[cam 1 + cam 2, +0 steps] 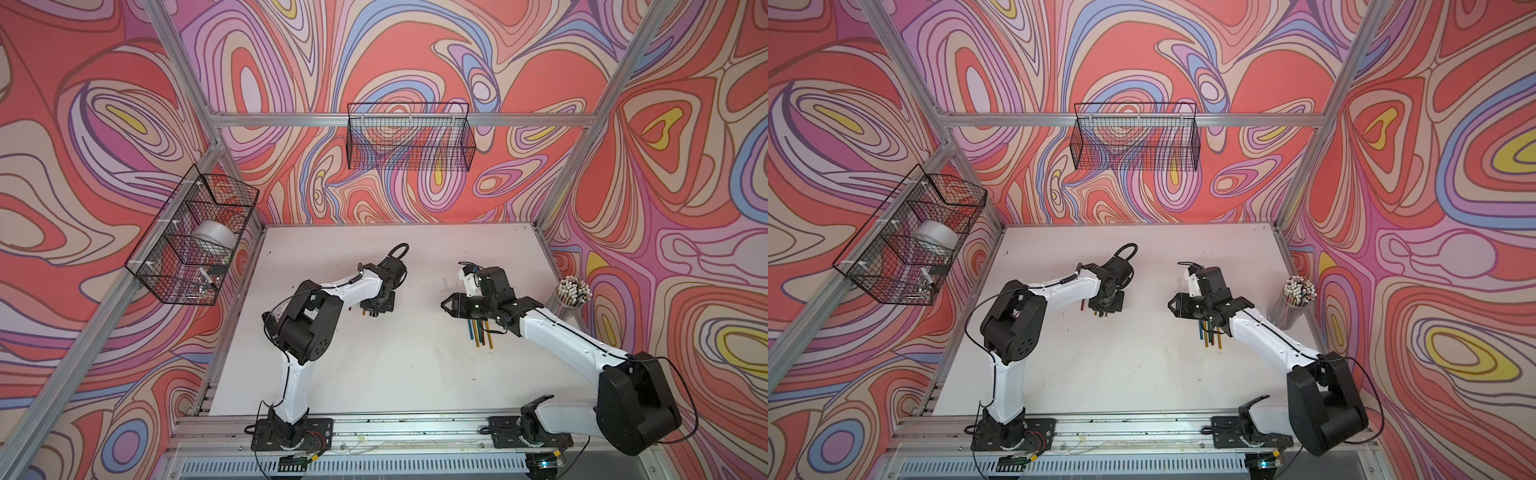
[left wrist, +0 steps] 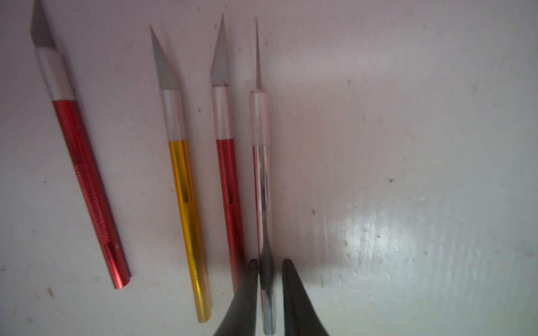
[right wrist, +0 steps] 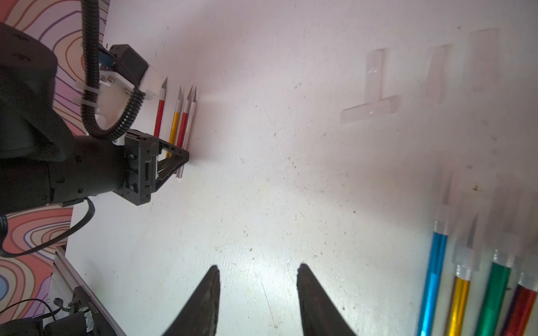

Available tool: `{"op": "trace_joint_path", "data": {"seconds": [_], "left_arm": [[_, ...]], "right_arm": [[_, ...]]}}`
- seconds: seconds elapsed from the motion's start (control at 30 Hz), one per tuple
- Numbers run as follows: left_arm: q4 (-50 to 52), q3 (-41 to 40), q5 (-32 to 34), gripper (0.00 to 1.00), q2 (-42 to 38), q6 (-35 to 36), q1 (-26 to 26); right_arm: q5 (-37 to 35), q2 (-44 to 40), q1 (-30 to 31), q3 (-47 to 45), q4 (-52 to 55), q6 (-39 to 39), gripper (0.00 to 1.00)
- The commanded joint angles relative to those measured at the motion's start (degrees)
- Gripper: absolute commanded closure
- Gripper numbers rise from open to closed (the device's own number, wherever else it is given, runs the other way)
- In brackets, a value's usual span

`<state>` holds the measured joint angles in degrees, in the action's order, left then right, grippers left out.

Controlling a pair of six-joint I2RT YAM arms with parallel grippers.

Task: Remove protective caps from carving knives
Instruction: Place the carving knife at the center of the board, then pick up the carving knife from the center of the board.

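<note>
Four bare-bladed carving knives lie side by side in the left wrist view: red (image 2: 87, 186), gold (image 2: 186, 209), red (image 2: 230, 203) and silver (image 2: 262, 180). My left gripper (image 2: 270, 261) straddles the silver knife's tail, slightly open, with a gap on one side. My right gripper (image 3: 257, 266) hangs open and empty over bare table. Beside it lie blue (image 3: 435, 276), gold (image 3: 460, 302), green (image 3: 495, 296) and red (image 3: 521, 311) knives with hazy whitish protective caps (image 3: 464, 256) over their blade ends. Loose caps (image 3: 375, 72) lie farther back.
A clear cup of white-tipped sticks (image 1: 573, 291) stands at the table's right edge, close behind the right arm. One wire basket (image 1: 409, 141) hangs on the back wall. Another (image 1: 195, 241) on the left wall holds a tape roll.
</note>
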<state>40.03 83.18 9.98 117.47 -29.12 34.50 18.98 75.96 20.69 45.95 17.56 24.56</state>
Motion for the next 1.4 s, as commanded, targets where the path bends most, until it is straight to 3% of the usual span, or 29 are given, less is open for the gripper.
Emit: {"op": "trace_joint_path", "data": {"seconds": [0.0,0.37,0.63,0.83,1.13,1.37], "left_arm": [[1.6,1.1,-0.1,0.81,0.1,0.0,-0.3],[2.1,0.6,-4.5,0.8,-9.3,0.0,-0.3],[-5.6,-7.2,-23.7,0.78,-17.9,1.7,-0.3],[-15.8,-15.5,-37.8,0.7,-24.5,0.3,-0.3],[-21.2,-22.0,-42.0,0.53,-32.1,-2.5,-0.3],[-24.5,-26.8,-43.0,0.5,-37.9,-2.4,-0.3]], "right_arm": [[-1.0,-1.3,-0.1,-0.9,0.2,0.2,0.55],[-4.8,-3.3,0.0,-2.2,2.7,0.9,0.54],[-7.9,-5.4,-0.1,-1.5,8.2,3.2,0.55],[-12.3,-5.4,-0.1,-0.5,13.3,5.5,0.62],[-16.8,-2.4,-0.1,0.6,17.2,4.4,0.64],[-19.0,2.5,-0.3,2.6,17.7,2.8,0.66]]}}
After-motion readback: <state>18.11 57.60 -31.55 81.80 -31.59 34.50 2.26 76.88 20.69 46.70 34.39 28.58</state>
